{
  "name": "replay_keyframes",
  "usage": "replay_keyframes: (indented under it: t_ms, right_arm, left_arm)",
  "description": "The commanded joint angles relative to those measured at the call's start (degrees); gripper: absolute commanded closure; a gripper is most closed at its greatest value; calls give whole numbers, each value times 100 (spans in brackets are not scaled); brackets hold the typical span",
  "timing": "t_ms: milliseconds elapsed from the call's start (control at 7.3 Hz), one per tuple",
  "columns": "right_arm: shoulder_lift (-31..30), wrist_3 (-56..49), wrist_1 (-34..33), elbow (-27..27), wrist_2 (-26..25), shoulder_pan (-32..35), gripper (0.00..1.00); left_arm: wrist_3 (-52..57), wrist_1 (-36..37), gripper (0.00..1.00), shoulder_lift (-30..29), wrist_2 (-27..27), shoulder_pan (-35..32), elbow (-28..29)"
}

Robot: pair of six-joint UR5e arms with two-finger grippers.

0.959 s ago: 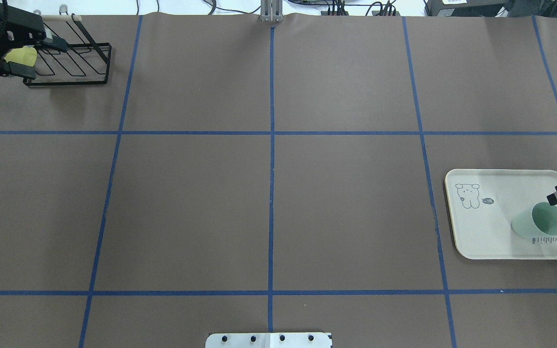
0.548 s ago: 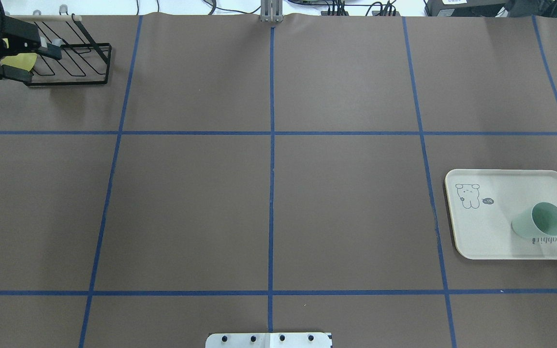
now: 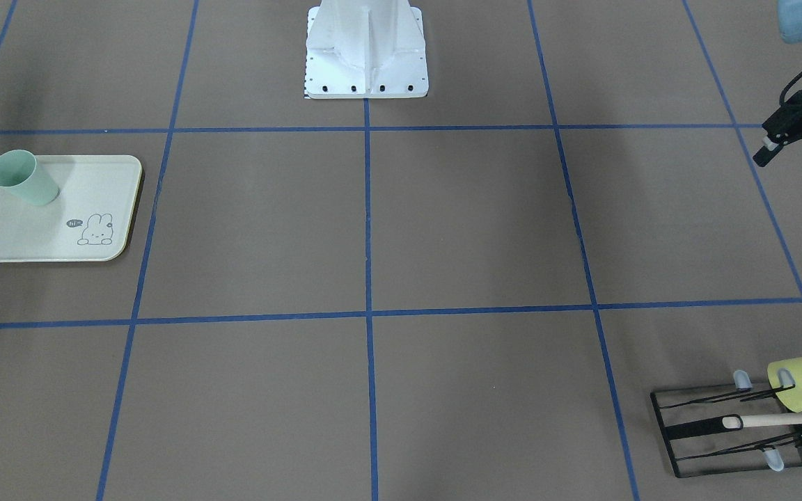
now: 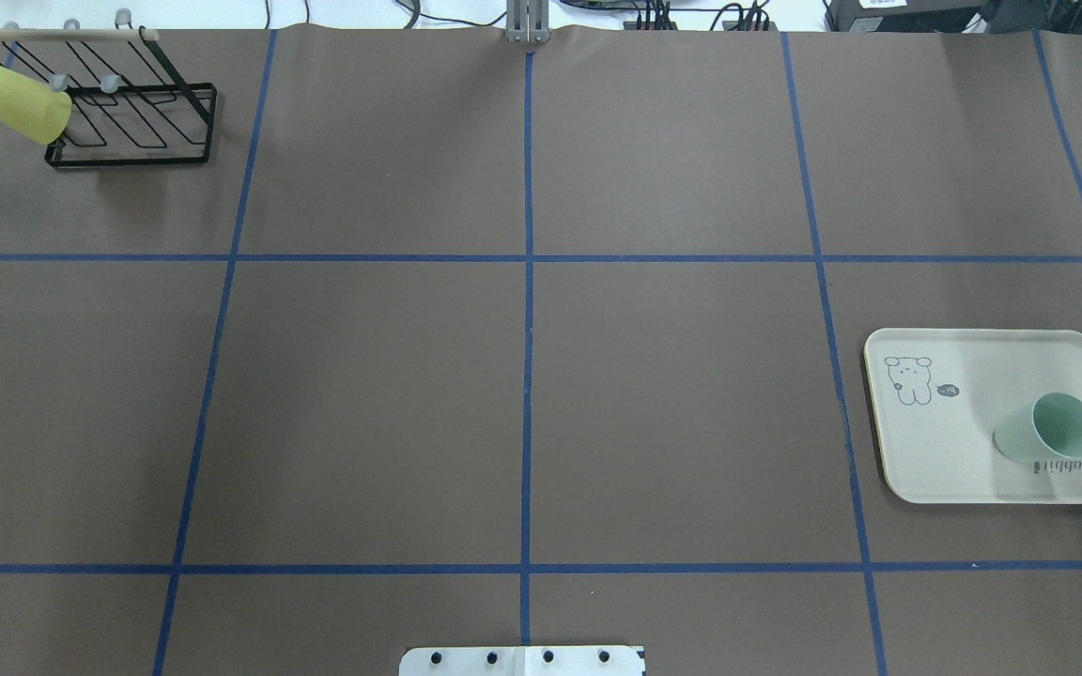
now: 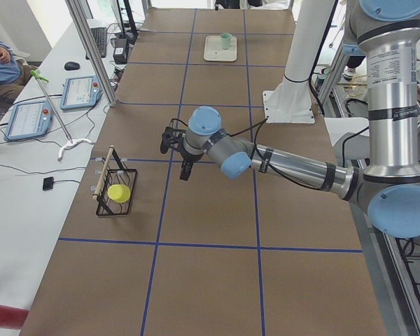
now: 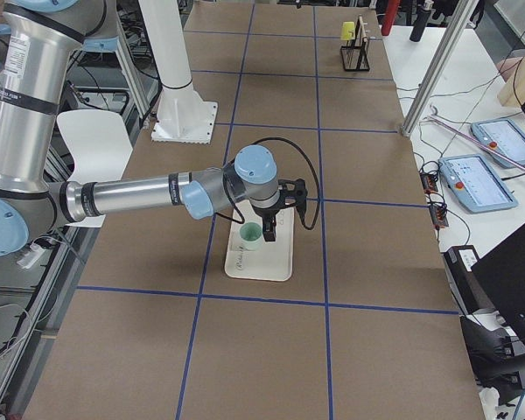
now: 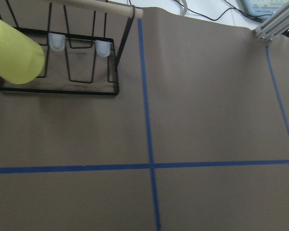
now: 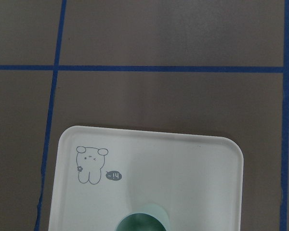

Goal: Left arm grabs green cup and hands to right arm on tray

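One green cup (image 4: 1046, 438) sitting on one tray (image 4: 954, 451), 4 o'clock corner, left tool (image 3: 789, 163) hanging spread, right tool (image 6: 271, 234) spread too, table (image 4: 672, 413) centre lying bare.

Cream tray (image 8: 192, 178), bunny drawing (image 8: 89, 166), green cup (image 8: 142, 224) at bottom edge, blue tape (image 8: 168, 68)

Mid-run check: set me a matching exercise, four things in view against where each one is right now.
Things: 1 green cup; 2 yellow-green cup; 3 tray; 4 left gripper.
Places: A on the black wire rack; B above the table, holding nothing; C standing on the tray; D flat on the table, robot's right side.
Pairs: 1-C; 2-A; 3-D; 4-B.
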Motion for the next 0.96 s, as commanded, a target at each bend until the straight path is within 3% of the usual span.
replay_keyframes:
  t_ms: [0,137,411,685,822]
  right_arm:
    - [8,-1000,-621,24,3,529,0]
    - [-35,-1249,-676,33,-6,627,0]
    - [-19,-1313,-677,16,-85,514,0]
    - [112,-1313,-921,-11,-425,234,0]
    - [383,-1313,-1340,15,-514,59,0]
  left_arm:
    - [1415,1151,0,548,-6,-424,18]
    - [1757,1689,0,574,-7,-478,35]
    - [2209,1721,0,803,-16,-680,210]
    - [2262,2043,0,559,-512,-1487,623]
    - [2271,2533,0,287,-551,-1481,616]
